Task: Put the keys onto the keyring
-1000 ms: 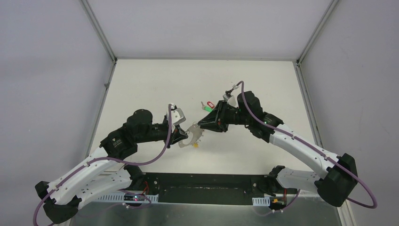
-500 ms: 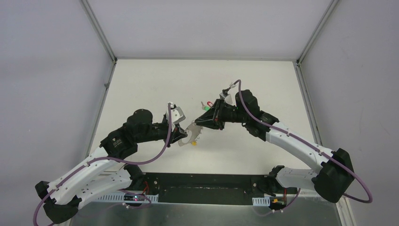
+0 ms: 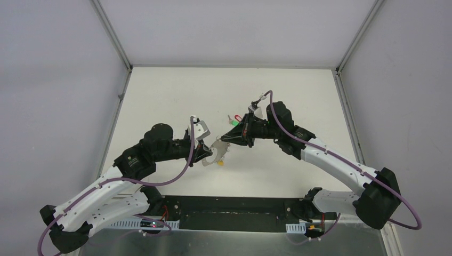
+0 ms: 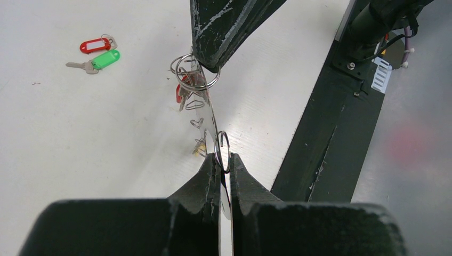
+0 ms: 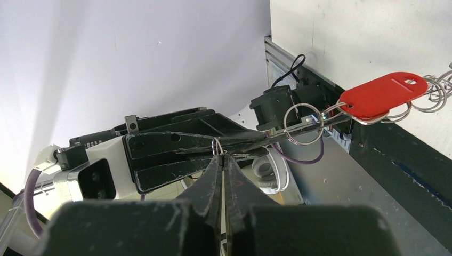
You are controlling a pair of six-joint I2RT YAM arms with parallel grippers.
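Pinching the keyring (image 3: 216,152) from both sides, the two arms are holding it up over the middle of the white table (image 3: 160,106). The left gripper (image 4: 224,160) is squeezing its fingers tight on the near part of the thin metal plate. In the left wrist view the plate is showing edge-on, as a thin strip rising from those fingertips. The right gripper (image 4: 206,65) is reaching in from the top of that view. Its fingers are pressed together at the far part of the plate, right among a bunch of small wire loops (image 4: 193,74). Whether it is nipping the plate itself or one of those loops cannot be told.

A red tag (image 5: 381,96) is hanging by its loops beside the right gripper's tip, looming large in the right wrist view. A yellow tag (image 3: 220,164) is dangling just below the plate in the top view. One more small loop (image 4: 224,152) is sitting on the plate just above the left fingertips.

Two other keys are lying flat on the table, well apart from both grippers. One is carrying a second red tag (image 4: 96,45) and the other a green tag (image 4: 105,59), and the two tags are lying just beside each other. The silver key blade (image 4: 80,65) of the green one is pointing away from the grippers.
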